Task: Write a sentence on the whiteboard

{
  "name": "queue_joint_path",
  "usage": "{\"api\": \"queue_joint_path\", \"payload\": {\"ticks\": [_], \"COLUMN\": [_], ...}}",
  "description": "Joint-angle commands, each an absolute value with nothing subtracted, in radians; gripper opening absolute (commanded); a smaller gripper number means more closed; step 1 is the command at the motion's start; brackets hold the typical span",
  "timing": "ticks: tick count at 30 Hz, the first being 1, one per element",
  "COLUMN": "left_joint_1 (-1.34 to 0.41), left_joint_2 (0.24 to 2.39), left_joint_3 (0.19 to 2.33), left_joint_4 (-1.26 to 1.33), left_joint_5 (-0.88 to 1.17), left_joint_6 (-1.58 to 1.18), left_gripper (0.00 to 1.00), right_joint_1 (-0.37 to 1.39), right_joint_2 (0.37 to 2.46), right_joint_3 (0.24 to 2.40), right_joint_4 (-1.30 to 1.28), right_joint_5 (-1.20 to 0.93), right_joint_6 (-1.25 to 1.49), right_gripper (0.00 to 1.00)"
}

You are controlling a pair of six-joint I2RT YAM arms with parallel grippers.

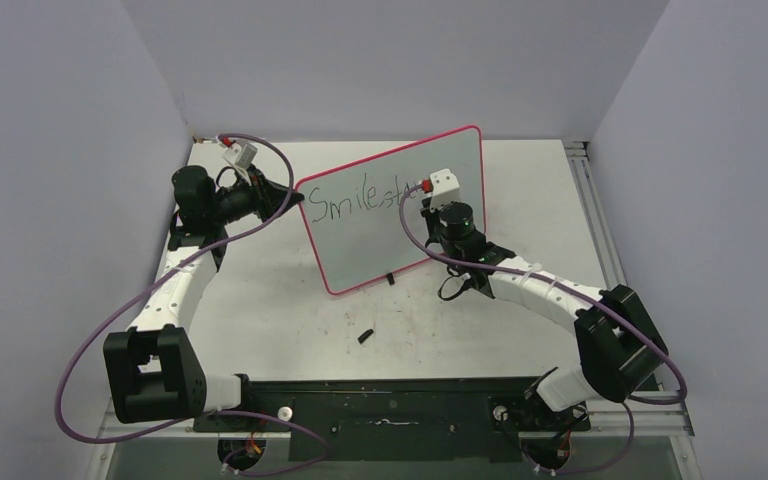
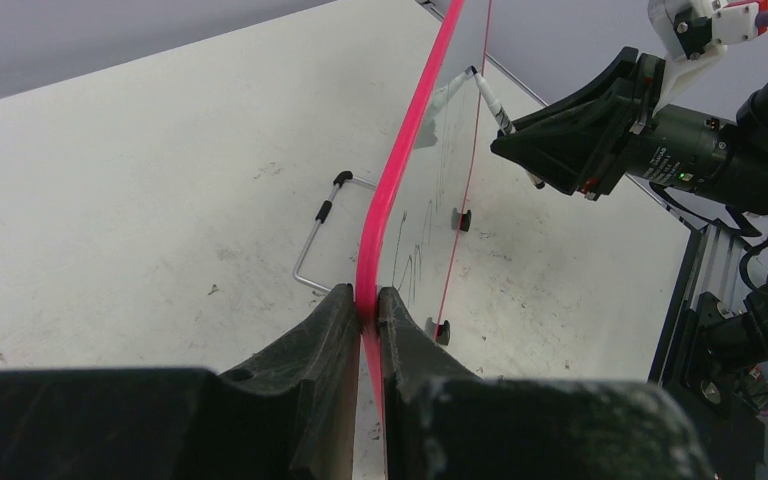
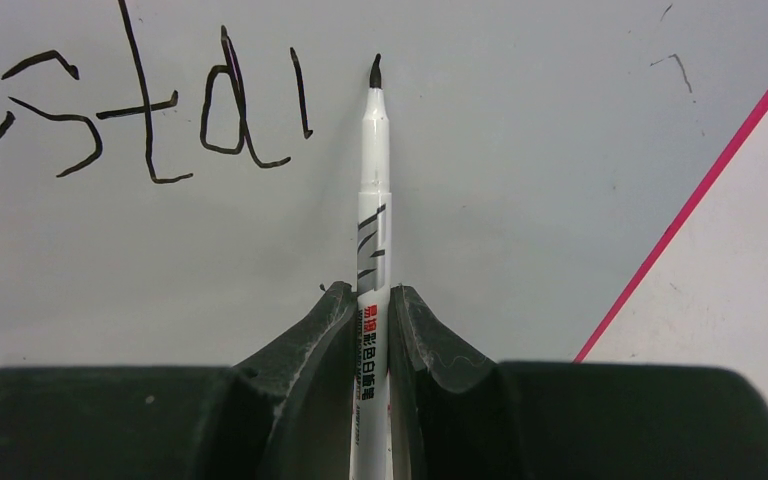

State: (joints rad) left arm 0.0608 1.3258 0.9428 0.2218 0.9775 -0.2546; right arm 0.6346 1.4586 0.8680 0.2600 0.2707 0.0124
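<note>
The whiteboard (image 1: 360,250) stands tilted at mid-table, pink-rimmed, with "Smile sta" in black on its face. My left gripper (image 1: 295,197) is shut on its left rim; in the left wrist view the left gripper (image 2: 368,300) pinches the pink edge (image 2: 400,160). My right gripper (image 1: 432,205) is in front of the board's upper right, shut on a white marker (image 3: 374,180). The right gripper (image 3: 372,300) holds the marker's black tip at the board face (image 3: 520,150), just right of a short stroke after "sta". The marker (image 2: 490,100) also shows from the side, tip against the board.
A small black cap (image 1: 365,335) lies on the white table in front of the board. A wire stand (image 2: 315,240) props the board from behind, and a black foot (image 1: 388,279) sits at its lower edge. Grey walls enclose the table; a metal rail (image 1: 585,190) runs along the right.
</note>
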Motion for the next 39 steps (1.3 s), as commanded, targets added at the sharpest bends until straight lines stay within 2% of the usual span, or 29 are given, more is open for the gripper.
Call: {"api": "queue_joint_path", "payload": {"ticks": [1,25,39], "left_joint_1": [0.065,0.064,0.064], "left_joint_2": [1.299,1.297,1.293], "left_joint_3": [0.947,0.943,0.94], "left_joint_4": [0.255,0.27,0.27], "left_joint_5": [0.995,1.0,0.999], "left_joint_6": [-0.25,-0.262,-0.262], "left_gripper": [0.0,0.0,0.0], "right_joint_1": [0.63,0.748,0.768], "right_joint_2": [1.468,1.437,1.275], "right_joint_3": [0.903,0.758,0.793], "right_joint_4": [0.274,0.264,0.2], "right_joint_5": [0.253,0.238,0.287], "right_joint_6": [0.022,0.105,0.084], "right_gripper": [0.05,0.05,0.05]}}
